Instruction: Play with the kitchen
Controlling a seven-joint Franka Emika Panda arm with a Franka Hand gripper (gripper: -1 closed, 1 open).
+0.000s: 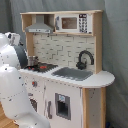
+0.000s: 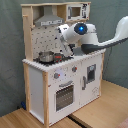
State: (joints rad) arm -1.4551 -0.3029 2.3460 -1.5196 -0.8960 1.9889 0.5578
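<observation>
Above the kitchen [image 1: 75,75] counter, room is bounded by the grey hood [image 1: 40,25] overhead; a pot [image 2: 46,56] and black faucet [image 1: 85,59] obstruct the surface.

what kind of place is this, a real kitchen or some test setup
Probably a lab or test setup, not a real kitchen. A toy play kitchen stands on a wooden floor before a plain grey curtain, and a white robot arm reaches over its counter.

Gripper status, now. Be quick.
Gripper: above the kitchen countertop near the pot; open or shut cannot be told.
</observation>
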